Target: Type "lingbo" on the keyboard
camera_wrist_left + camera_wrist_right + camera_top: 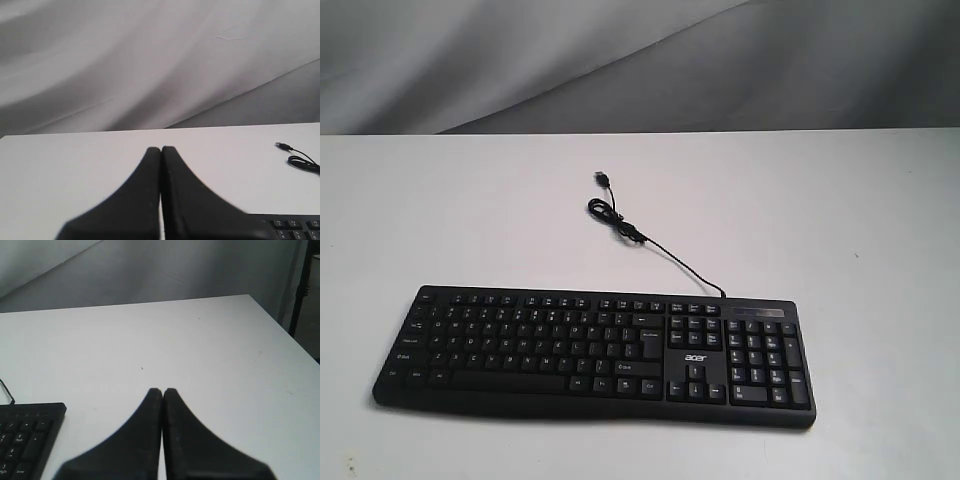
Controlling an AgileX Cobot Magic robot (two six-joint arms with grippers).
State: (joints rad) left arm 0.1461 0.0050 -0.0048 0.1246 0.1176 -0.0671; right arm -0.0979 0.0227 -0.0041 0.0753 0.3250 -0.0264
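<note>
**White table, grey cloth, black keyboard**

Cloth draped in folds behind the table. Keys up and lying flat, number-pad end beside the fingertips of the right gripper, opposite end beside those of the left gripper. Each pair pressed tight together, gripping nothing, touching no key.

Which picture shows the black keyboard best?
The exterior view: the whole wide black plastic keyboard shows, with its thin black cable. The left wrist view catches only a few keys at one corner, the right wrist view only its number-pad end.
</note>
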